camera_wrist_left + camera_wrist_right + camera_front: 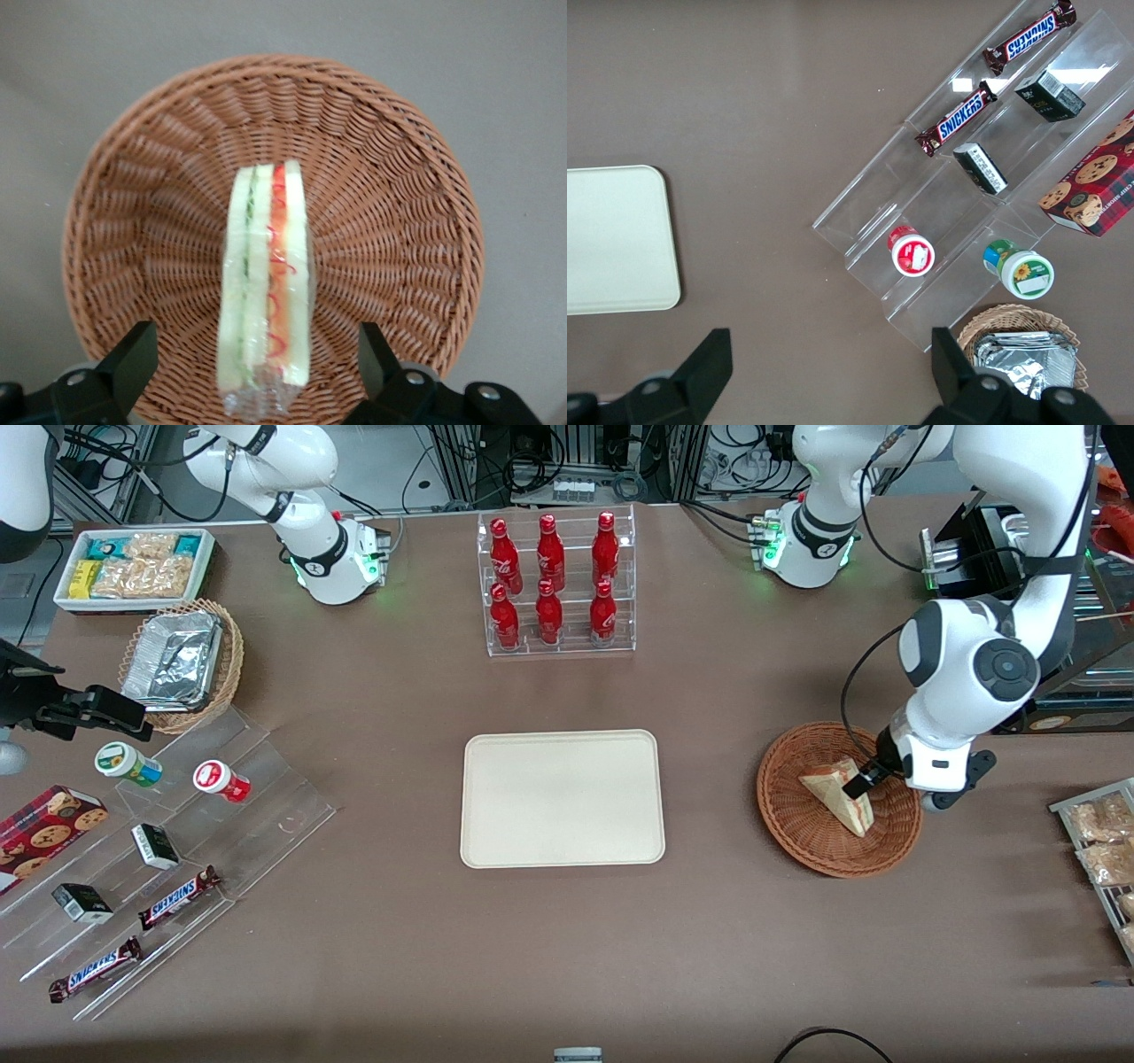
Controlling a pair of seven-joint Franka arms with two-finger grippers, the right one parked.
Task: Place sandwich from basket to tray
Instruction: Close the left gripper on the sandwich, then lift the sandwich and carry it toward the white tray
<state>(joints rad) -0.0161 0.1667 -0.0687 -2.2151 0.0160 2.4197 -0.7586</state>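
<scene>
The sandwich (pixel 840 797), a plastic-wrapped wedge of white bread with a red and green filling stripe, stands on edge in the reddish-brown wicker basket (pixel 788 815) toward the working arm's end of the table. My left gripper (pixel 864 781) is well above the basket, open, with one finger on each side of the sandwich. In the left wrist view the sandwich (pixel 264 292) stands between the two black fingers (pixel 133 359) with gaps on both sides, and the basket (pixel 390 212) fills the picture. The cream tray (pixel 562 797) lies empty at the table's middle.
A clear rack of red bottles (pixel 556 584) stands farther from the camera than the tray. A wire rack of snack bags (pixel 1103 841) is at the working arm's end. A clear stepped stand with snacks (pixel 151 841), a foil-tray basket (pixel 182 664) and a white bin (pixel 133 567) lie toward the parked arm's end.
</scene>
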